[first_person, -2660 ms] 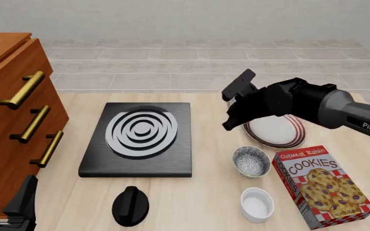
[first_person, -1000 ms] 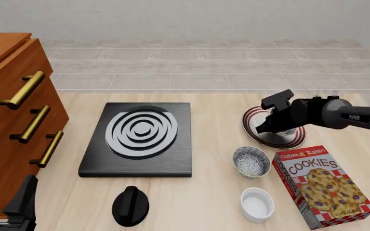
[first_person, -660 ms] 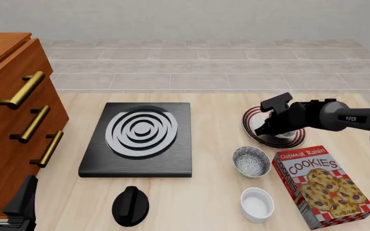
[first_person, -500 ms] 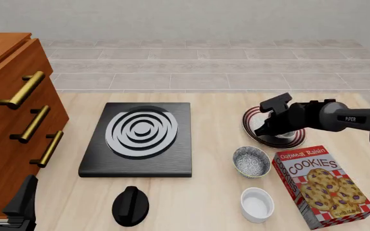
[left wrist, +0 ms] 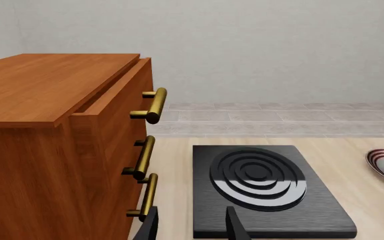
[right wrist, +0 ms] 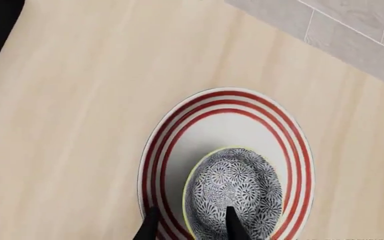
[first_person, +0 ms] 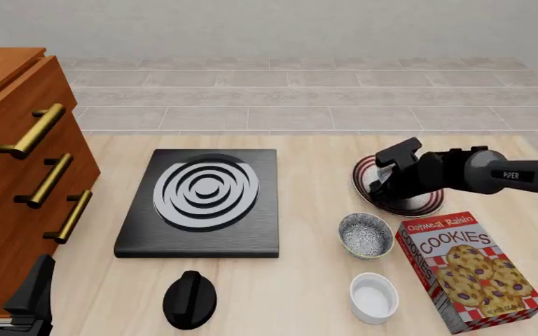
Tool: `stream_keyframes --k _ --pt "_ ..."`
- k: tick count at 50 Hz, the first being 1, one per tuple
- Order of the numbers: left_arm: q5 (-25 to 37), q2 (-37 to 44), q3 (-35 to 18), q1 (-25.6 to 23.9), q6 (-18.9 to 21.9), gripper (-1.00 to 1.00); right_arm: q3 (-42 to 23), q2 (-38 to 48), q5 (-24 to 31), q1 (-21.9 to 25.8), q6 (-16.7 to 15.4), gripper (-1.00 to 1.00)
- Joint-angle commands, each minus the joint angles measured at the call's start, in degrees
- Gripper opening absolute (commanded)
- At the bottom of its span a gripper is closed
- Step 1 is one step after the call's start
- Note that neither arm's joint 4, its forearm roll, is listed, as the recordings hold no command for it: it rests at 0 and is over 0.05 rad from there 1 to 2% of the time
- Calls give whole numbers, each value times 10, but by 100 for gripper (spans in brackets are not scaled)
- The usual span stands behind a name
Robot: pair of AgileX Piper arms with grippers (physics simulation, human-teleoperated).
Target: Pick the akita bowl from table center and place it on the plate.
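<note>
The akita bowl [right wrist: 235, 192], speckled grey-white with a pale rim, sits on the red-striped plate [right wrist: 209, 125]. In the right wrist view my right gripper [right wrist: 192, 227] is open, one finger inside the bowl and the other outside its wall. From the front, the right gripper [first_person: 386, 185] hangs low over the plate [first_person: 417, 207] and hides the bowl. My left gripper [first_person: 8, 294] stands open and holds nothing at the near left, beside the cabinet; its fingertips [left wrist: 235, 227] show in the left wrist view.
A second speckled bowl [first_person: 366, 234] stands just in front of the plate, with a plain white cup [first_person: 374, 297] nearer and a cookies box [first_person: 470, 269] to their right. A black stove slab [first_person: 204, 203], its knob [first_person: 190, 299] and a wooden drawer cabinet [first_person: 17, 175] fill the left.
The right gripper came down from high above the plate to just over it. In the last half second it shifted slightly, and the bowl seen under it is now hidden behind it.
</note>
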Motion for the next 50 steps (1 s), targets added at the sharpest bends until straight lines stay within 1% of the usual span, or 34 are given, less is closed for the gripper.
stream_keyframes --k 1,5,13,17,19,22,25,31,34,35,36,40,43,44,46,49,50 --pt "0 0 0 0 0 100 14 -29 7 1 -15 100" --pt "0 0 0 0 0 100 22 -43 11 4 -21 100" --pt "0 0 0 0 0 100 39 -95 32 4 -45 100" --pt "0 0 0 0 0 100 52 -111 29 7 -53 100" --pt "0 0 0 0 0 100 65 -122 31 6 -66 100" --pt "0 0 0 0 0 100 72 -141 36 9 -63 100" --pt "0 0 0 0 0 100 77 -152 37 9 -67 100" --pt "0 0 0 0 0 100 110 -212 46 26 -70 100" --pt "0 0 0 0 0 100 122 -239 39 33 -64 100" --pt "0 0 0 0 0 100 130 -267 41 38 -48 100" --pt "0 0 0 0 0 100 131 -267 41 38 -48 100" --pt "0 0 0 0 0 100 161 -313 33 52 -24 100" --pt "0 0 0 0 0 100 184 -346 30 58 -21 100" --pt "0 0 0 0 0 100 193 -366 29 59 -13 100" --pt "0 0 0 0 0 100 206 -400 25 60 -8 100" --pt "0 0 0 0 0 100 240 -478 19 69 17 100" --pt "0 0 0 0 0 100 255 -503 17 73 16 100"
